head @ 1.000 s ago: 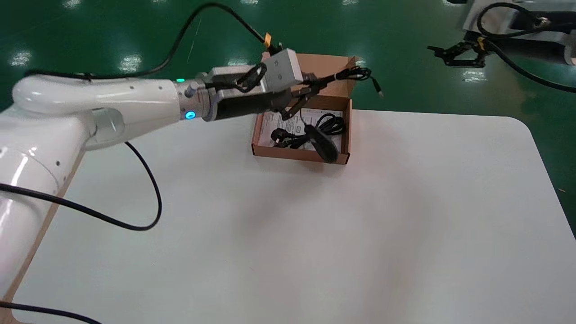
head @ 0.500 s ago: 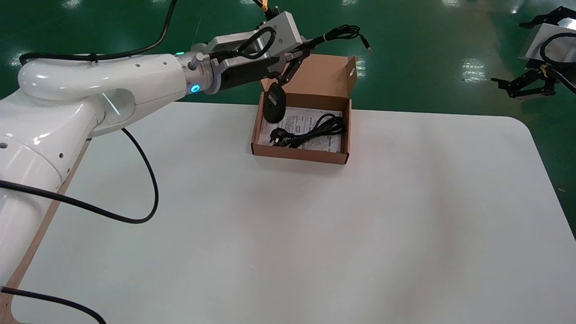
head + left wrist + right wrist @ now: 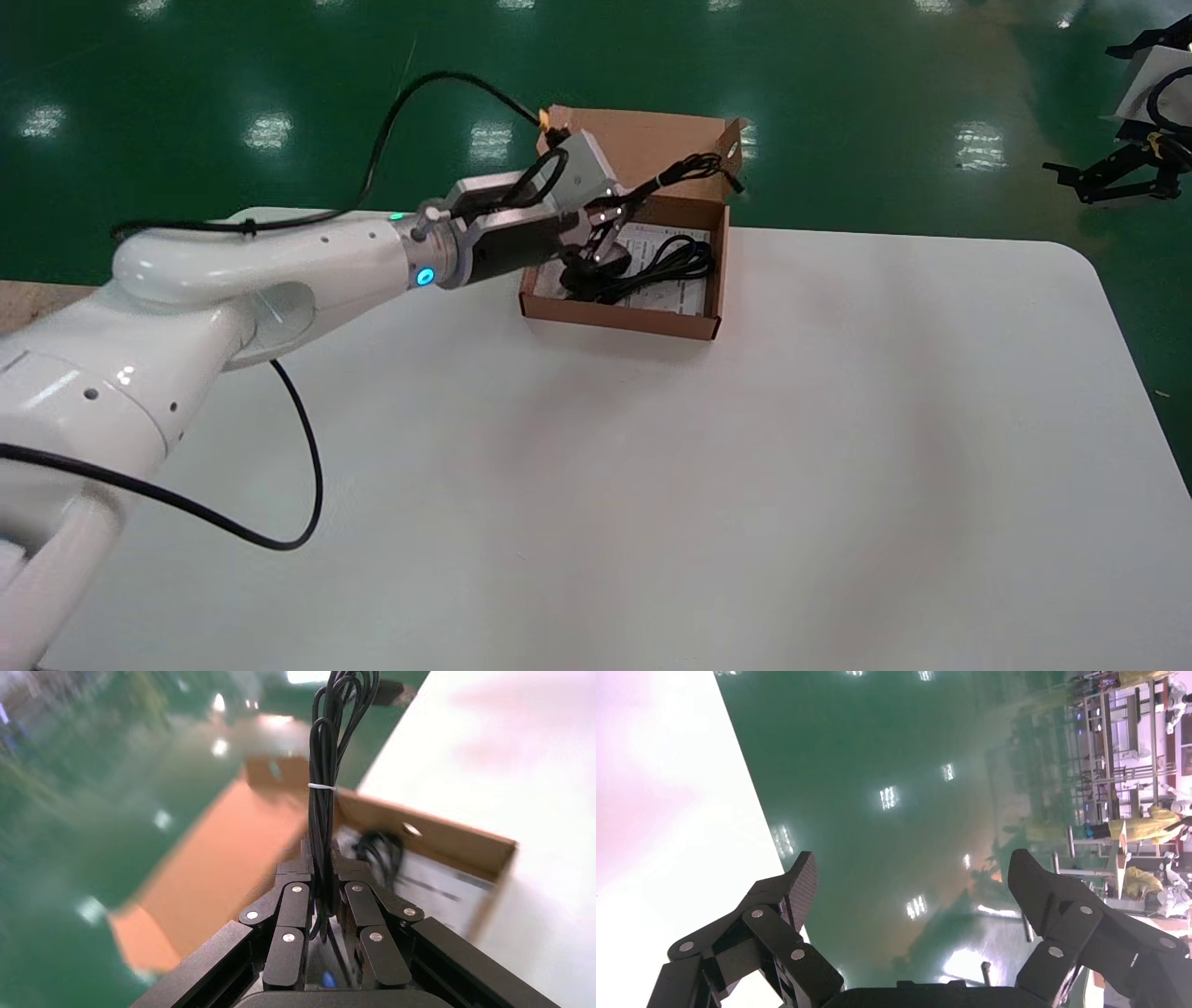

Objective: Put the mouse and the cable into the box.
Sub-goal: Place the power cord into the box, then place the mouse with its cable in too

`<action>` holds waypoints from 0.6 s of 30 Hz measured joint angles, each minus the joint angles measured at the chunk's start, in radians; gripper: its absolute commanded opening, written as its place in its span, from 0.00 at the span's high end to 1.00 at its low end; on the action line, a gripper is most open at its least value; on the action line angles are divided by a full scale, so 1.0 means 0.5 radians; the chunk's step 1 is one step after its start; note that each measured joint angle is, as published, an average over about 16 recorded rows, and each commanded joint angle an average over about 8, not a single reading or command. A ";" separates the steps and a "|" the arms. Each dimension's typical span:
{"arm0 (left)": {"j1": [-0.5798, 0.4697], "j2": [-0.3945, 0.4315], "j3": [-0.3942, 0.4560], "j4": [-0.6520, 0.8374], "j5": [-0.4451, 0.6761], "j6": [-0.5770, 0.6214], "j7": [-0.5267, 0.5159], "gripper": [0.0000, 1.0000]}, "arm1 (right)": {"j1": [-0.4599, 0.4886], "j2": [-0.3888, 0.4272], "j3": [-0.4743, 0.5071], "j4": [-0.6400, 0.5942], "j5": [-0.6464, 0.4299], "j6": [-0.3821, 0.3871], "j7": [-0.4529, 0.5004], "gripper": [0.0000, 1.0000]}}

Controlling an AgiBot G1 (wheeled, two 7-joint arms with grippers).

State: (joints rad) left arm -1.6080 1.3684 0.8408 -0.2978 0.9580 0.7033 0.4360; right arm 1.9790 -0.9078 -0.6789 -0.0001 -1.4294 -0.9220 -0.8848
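The open box holds a black cable on a leaflet; the left gripper reaches over it, jaws clamped on a tied cord bundle. The mouse is partly hidden from me; far off, the right gripper gapes wide.

A white table with rounded far corners fills most of the head view, its top plain and matt. Beyond it lies a glossy green floor, dotted with bright reflections of ceiling lights. At the left edge a strip of tan wood shows. A printed sheet lies flat inside the box. In the right wrist view, metal racks stand far off across the floor, with a figure in yellow beside them.
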 measured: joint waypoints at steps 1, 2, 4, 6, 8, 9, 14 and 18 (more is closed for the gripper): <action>0.017 -0.001 0.011 0.009 -0.024 -0.008 -0.046 1.00 | 0.004 0.005 -0.003 0.000 -0.004 -0.008 0.000 0.00; 0.032 -0.001 0.023 0.018 -0.047 -0.016 -0.093 1.00 | 0.008 0.011 -0.006 0.000 -0.008 -0.018 0.000 0.00; 0.058 -0.003 0.044 0.036 -0.089 -0.031 -0.186 0.86 | 0.015 0.023 -0.011 0.000 -0.016 -0.040 -0.001 0.00; 0.080 -0.004 0.062 0.053 -0.128 -0.044 -0.275 0.61 | 0.022 0.034 -0.016 0.001 -0.023 -0.064 -0.002 0.00; 0.095 -0.005 0.081 0.067 -0.161 -0.055 -0.358 0.36 | 0.028 0.047 -0.020 0.002 -0.029 -0.091 -0.004 0.00; 0.100 -0.006 0.091 0.072 -0.174 -0.058 -0.394 0.23 | 0.031 0.053 -0.023 0.003 -0.032 -0.104 -0.005 0.00; 0.106 -0.008 0.136 0.079 -0.198 -0.061 -0.508 0.00 | 0.042 0.079 -0.029 0.009 -0.042 -0.156 -0.015 0.00; 0.102 -0.008 0.157 0.077 -0.197 -0.060 -0.534 0.00 | 0.044 0.088 -0.030 0.009 -0.043 -0.174 -0.018 0.00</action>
State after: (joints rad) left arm -1.5568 1.3643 0.9192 -0.2593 0.8594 0.6731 0.1688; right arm 2.0009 -0.8638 -0.6938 0.0043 -1.4511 -1.0088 -0.8936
